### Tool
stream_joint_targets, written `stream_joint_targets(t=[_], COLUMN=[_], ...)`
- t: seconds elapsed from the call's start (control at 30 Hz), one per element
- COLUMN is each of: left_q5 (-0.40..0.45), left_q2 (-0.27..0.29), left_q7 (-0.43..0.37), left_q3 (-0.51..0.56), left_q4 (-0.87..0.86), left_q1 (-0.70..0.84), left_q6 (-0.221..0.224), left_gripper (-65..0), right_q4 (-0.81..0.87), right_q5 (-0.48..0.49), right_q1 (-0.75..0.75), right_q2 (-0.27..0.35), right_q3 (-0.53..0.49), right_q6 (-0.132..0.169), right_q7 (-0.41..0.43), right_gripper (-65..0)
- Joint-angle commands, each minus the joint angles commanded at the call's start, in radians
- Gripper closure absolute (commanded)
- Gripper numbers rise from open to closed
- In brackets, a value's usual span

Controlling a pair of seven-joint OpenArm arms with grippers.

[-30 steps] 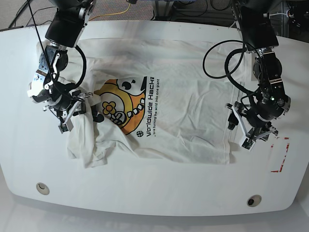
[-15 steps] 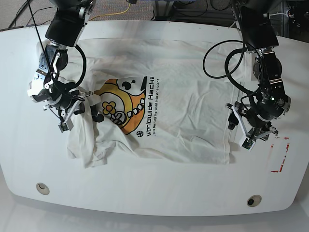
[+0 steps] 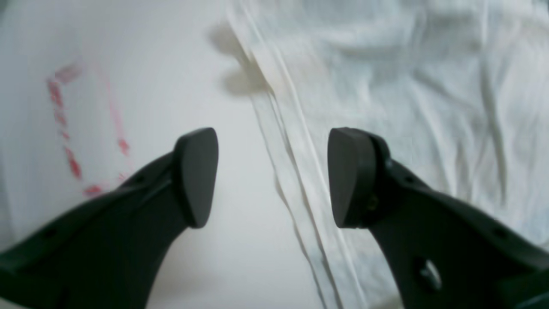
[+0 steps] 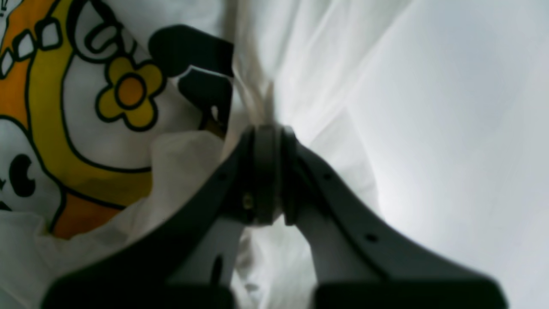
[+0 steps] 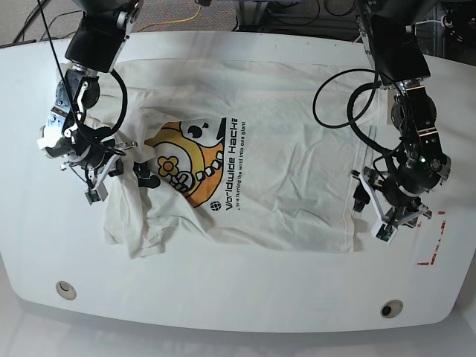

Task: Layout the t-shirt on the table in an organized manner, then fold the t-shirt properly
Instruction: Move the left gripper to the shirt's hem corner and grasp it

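The white bench carries the t-shirt, spread graphic-up, its end by the print bunched. The right hand is pressed together, pinching a fold of that bunched cloth. The left hand hovers spread over the hem edge beside a red mark

White wrinkled cotton t-shirt: soft matt cloth.
White curved table: smooth, glossy.
Black jaws: matt plastic.

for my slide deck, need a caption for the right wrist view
Right gripper shut on bunched white cotton t-shirt beside its yellow-orange cartoon graphic.
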Motion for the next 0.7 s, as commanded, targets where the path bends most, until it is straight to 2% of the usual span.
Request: stream_joint_targets(t=[0.13,0.3,0.43,0.6,0.7], left_q5=[0.002,-0.002,-0.005,-0.005,-0.005], left_q2=[0.023,0.023,0.023,0.025,0.025], left_q7=[0.0,-0.002,-0.003,-0.083,-0.144], left_q3=[-0.031,-0.037,-0.037,-0.038,-0.038], left_q4=[-0.051,-0.207,-0.318,-0.397,-0.462], left_q1=[-0.061,-0.146,-0.195,-0.226,-0.244], left_q6=[0.005,0.077,0.087,0.089,0.12], left_gripper=[-38.3,-38.3,-38.3,-38.3,-38.3], right_q4=[0.0,0.002,0.002,0.002,0.002], right_q5=[0.0,0.0,0.0,0.002,0.002], right_q1=[0.005,0.005,0.005,0.005,0.005], right_q2=[0.002,0.002,0.002,0.0,0.0], right_q3=[0.0,0.0,-0.002,-0.002,-0.002], right_q6=[0.0,0.0,0.0,0.0,0.0], right_q7=[0.0,0.0,0.0,0.0,0.0], right_gripper=[0.0,0.0,0.0,0.0,0.0])
